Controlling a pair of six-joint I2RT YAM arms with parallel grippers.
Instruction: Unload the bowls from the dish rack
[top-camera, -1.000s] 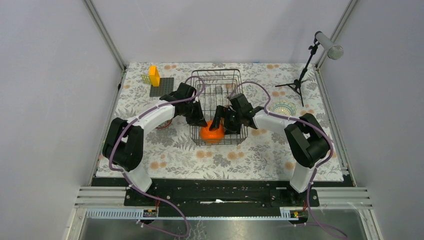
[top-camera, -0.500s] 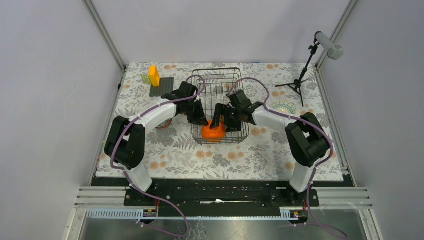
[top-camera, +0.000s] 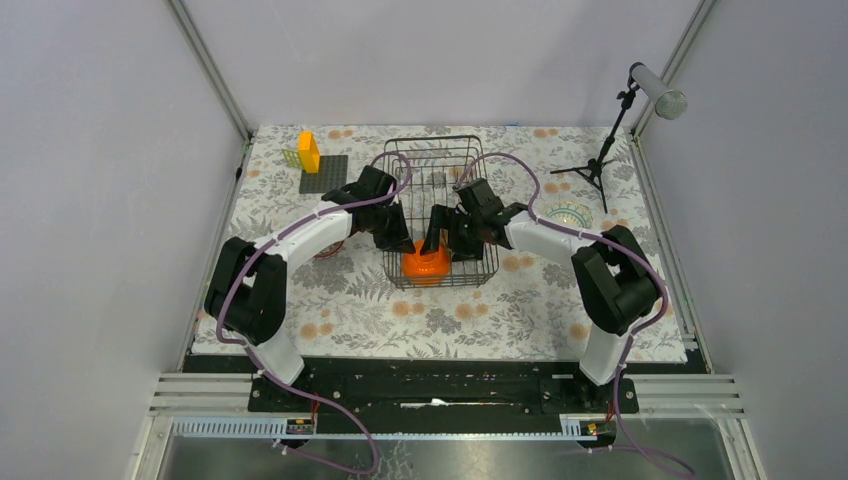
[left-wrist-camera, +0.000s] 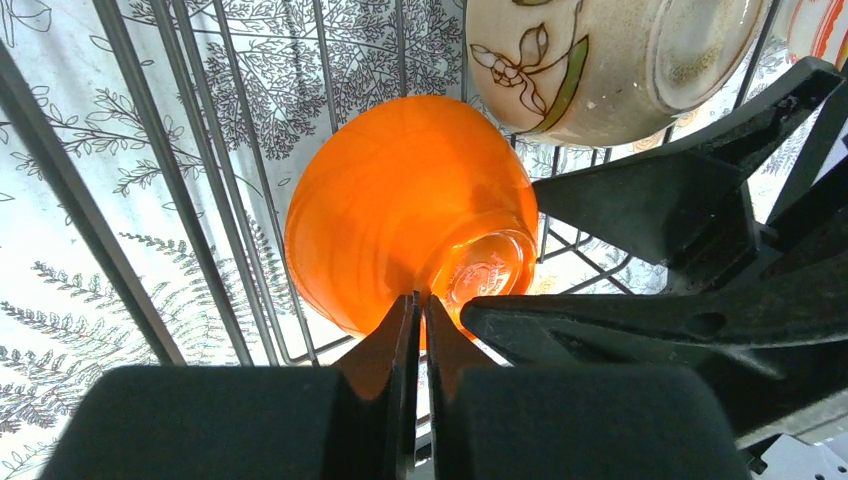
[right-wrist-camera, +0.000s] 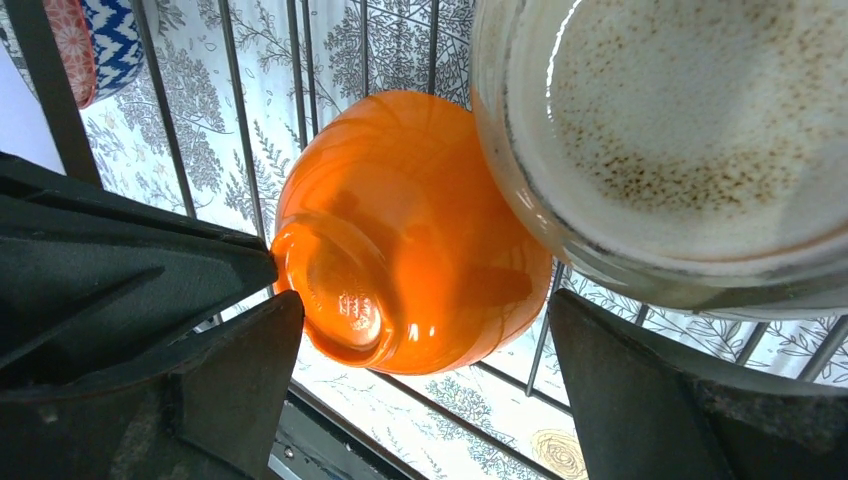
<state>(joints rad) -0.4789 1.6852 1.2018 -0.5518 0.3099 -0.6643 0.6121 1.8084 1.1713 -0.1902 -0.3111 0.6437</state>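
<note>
Orange bowl (left-wrist-camera: 400, 200) lay on side in dish rack (top-camera: 430, 145), foot facing left claw (left-wrist-camera: 418, 305), closed, tips touching foot ring. Right claw (right-wrist-camera: 425, 315) stood open astride bowl, likely grasper.

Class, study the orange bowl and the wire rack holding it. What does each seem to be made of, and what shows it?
The orange bowl: probably plastic, glossy; light seems to glow through its wall and a moulded stamp marks its foot. The rack: likely coated metal wire; thin, straight, dark bars with a dull sheen.
</note>
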